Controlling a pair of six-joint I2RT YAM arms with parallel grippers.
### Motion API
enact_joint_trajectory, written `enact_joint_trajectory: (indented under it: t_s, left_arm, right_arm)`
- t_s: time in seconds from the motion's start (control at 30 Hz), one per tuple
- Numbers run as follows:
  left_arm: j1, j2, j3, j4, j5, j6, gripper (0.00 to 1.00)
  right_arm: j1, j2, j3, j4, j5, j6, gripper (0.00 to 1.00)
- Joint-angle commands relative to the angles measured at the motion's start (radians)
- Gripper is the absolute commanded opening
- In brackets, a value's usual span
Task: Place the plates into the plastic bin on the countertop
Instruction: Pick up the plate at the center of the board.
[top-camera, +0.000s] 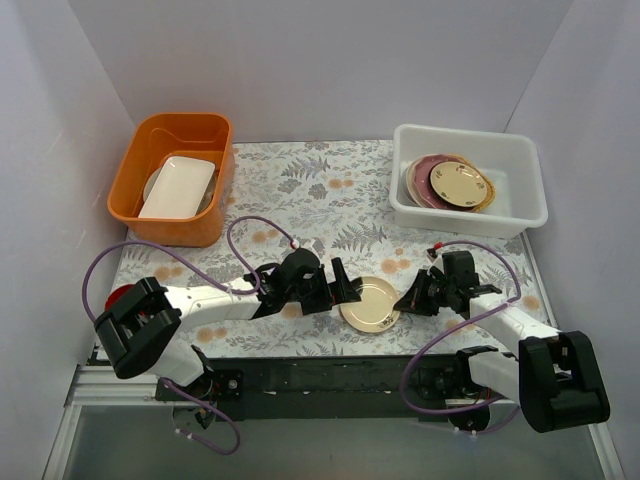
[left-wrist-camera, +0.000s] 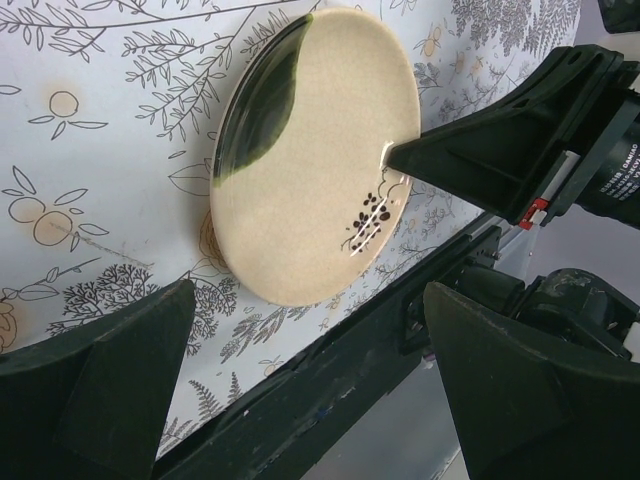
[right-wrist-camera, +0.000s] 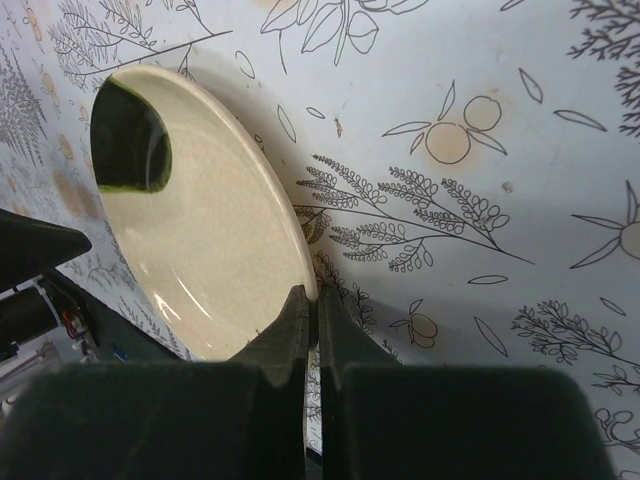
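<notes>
Cream plate, with a dark green patch on one edge and a small dark sprig print, sits on the surface at 6 o'clock in the top view, near the front edge. It is well apart from the bin.

Right gripper is closed on the plate's rim at its 3 o'clock side. The wrist view shows both fingers pinched tight with the rim between them. Can't tell whether that edge is lifted off the surface.

Left gripper is spread wide at the plate's 9 o'clock side, fingers clear of the plate.

Bin is at 1 o'clock on the surface and holds a stack of plates: a cream one with a dark rim on top, yellow and white edges showing under it.

Orange tub is at 10 o'clock, with a white dish inside.
</notes>
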Motion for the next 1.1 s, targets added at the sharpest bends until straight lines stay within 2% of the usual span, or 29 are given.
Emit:
enact_joint_trajectory:
  t_s: [0.0, 0.43, 1.07]
  left_arm:
    - [0.004, -0.023, 0.038, -0.008, -0.009, 0.011, 0.98]
    - [0.002, -0.114, 0.001, -0.013, -0.038, -0.006, 0.98]
    - [0.002, -0.086, -0.009, 0.001, -0.027, -0.002, 0.98]
  right_arm:
    - [0.007, 0.034, -0.011, -0.077, 0.099, -0.048, 0.01]
    - [0.007, -0.031, 0.006, -0.119, 0.1, -0.04, 0.01]
    - [0.005, -0.076, 0.163, -0.208, 0.101, -0.031, 0.01]
